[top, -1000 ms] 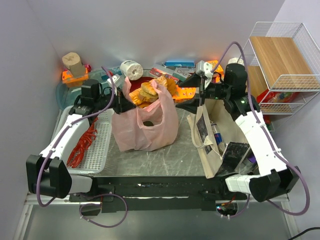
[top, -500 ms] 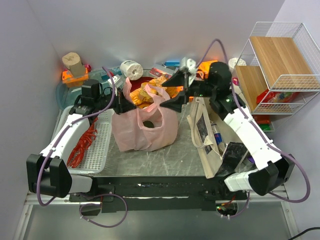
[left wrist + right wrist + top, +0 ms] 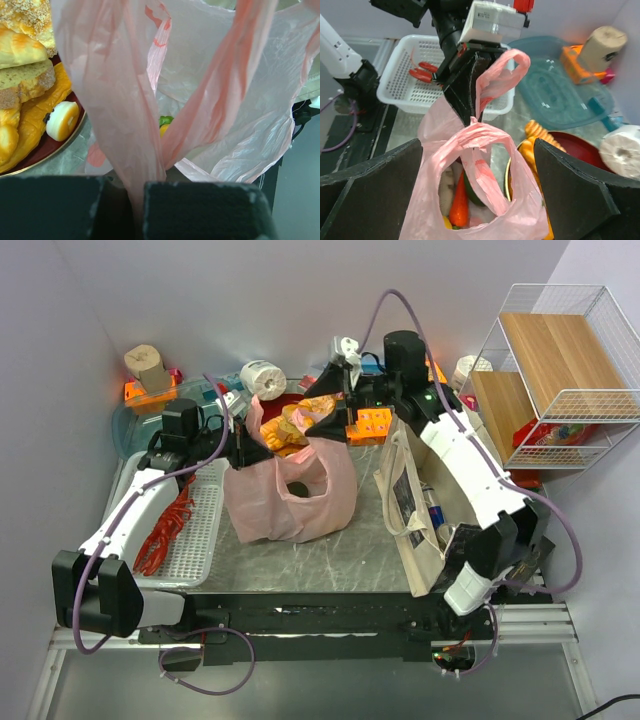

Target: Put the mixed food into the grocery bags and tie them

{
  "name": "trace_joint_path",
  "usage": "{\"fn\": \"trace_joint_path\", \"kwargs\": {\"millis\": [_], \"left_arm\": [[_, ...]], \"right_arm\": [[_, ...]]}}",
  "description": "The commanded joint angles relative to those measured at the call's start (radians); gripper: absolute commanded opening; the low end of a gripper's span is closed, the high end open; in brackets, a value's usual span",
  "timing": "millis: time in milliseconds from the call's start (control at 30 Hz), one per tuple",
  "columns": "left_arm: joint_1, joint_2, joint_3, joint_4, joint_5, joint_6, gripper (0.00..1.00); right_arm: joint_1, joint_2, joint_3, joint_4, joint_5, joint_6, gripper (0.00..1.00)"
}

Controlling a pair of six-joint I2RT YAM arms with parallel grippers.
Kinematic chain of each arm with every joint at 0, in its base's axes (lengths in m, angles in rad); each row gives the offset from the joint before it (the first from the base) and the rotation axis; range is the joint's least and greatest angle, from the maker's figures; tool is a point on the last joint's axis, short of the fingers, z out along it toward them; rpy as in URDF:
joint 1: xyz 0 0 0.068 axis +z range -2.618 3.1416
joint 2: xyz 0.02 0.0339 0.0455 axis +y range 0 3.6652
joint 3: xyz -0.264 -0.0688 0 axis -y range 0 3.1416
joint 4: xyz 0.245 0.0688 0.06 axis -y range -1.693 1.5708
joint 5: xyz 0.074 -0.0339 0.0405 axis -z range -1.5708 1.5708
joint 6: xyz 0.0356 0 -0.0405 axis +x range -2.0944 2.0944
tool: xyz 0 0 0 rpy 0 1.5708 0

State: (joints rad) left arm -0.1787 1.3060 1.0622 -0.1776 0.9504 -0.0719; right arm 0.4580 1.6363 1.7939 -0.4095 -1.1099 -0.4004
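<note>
The pink plastic bag (image 3: 290, 490) stands mid-table with its mouth open. Through the mouth show a carrot, a green cucumber (image 3: 476, 192) and a bit of yellow lemon (image 3: 447, 223). My left gripper (image 3: 250, 450) is shut on the bag's left loop handle (image 3: 127, 165), holding it up. My right gripper (image 3: 325, 410) hangs open over the bag. In the right wrist view its fingers (image 3: 375, 190) stand either side of the other loop handle (image 3: 480, 137) without touching it. The beige canvas tote (image 3: 410, 510) stands to the right with a blue-labelled bottle (image 3: 435, 510) inside.
A dark red plate of breads (image 3: 295, 425) sits right behind the pink bag. A white basket (image 3: 200, 530) with a red lobster (image 3: 165, 530) is at the left. Behind are a paper roll (image 3: 263, 378) and a blue lid (image 3: 135, 420). A wire shelf (image 3: 560, 370) stands at the right.
My right arm has swung left from above the tote to over the pink bag, staying open. The left gripper has kept its hold on the handle without moving.
</note>
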Motion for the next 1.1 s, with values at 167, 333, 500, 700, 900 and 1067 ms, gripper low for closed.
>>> {"fn": "trace_joint_path", "kwargs": {"millis": [167, 333, 500, 700, 900, 1067], "left_arm": [[0.002, -0.024, 0.002, 0.05, 0.054, 0.003, 0.01], [0.002, -0.031, 0.001, 0.055, 0.057, 0.001, 0.01], [0.002, -0.031, -0.001, 0.052, 0.051, 0.001, 0.01], [0.002, -0.033, -0.001, 0.058, 0.059, -0.003, 0.01], [0.002, -0.039, -0.008, 0.059, 0.056, -0.005, 0.01], [0.002, -0.039, -0.007, 0.061, 0.051, -0.006, 0.01]], "right_arm": [[0.018, 0.098, 0.154, -0.231, -0.148, -0.103, 0.99], [0.044, 0.183, 0.278, -0.374, -0.12, -0.158, 0.99], [0.064, 0.217, 0.306, -0.42, -0.054, -0.166, 0.99], [0.079, 0.203, 0.254, -0.371, -0.022, -0.166, 0.99], [0.087, 0.253, 0.321, -0.413, 0.028, -0.163, 0.99], [0.106, 0.257, 0.32, -0.439, 0.123, -0.152, 0.93]]}}
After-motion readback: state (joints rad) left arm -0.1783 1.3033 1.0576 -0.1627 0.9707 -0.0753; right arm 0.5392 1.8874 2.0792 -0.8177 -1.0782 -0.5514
